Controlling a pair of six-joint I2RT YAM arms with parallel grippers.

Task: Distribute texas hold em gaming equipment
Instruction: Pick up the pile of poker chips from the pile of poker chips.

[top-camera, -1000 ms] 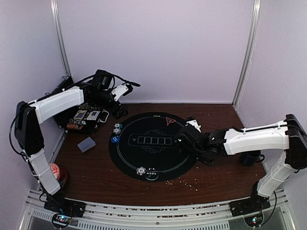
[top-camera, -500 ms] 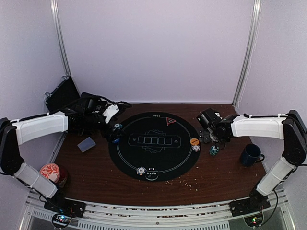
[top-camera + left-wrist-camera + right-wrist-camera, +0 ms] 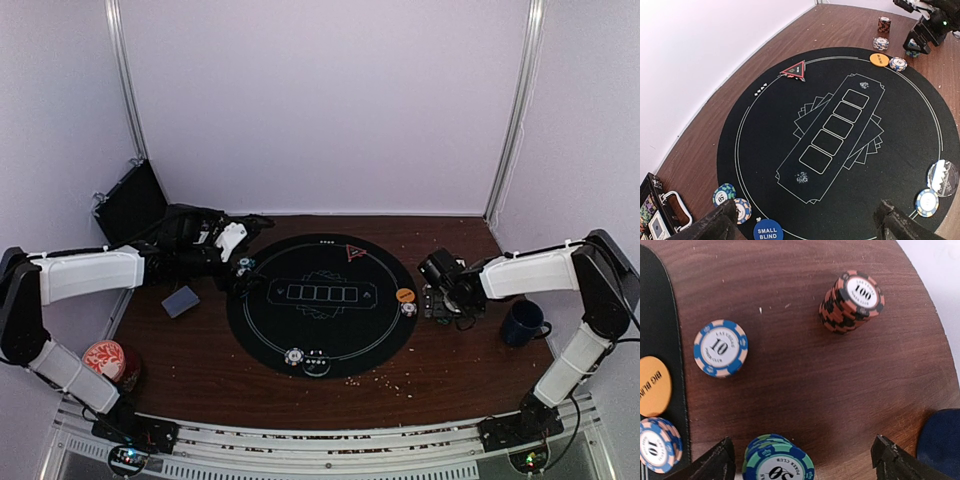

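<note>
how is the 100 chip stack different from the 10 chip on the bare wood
The 100 chip stack is orange and black; the 10 chip is blue and cream. The stack stands several chips tall and slightly uneven; the 10 chip sits much lower. The 10 chip lies nearer the black mat. Both rest on the wooden table, faces up.

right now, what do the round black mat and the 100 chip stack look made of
The round black mat looks like matte felt or rubber-backed fabric: no glare, thin white printed lines, lying flat. The 100 chip stack is probably moulded plastic or clay composite: striped rims, smooth printed centre label. Neither is certain.
</note>
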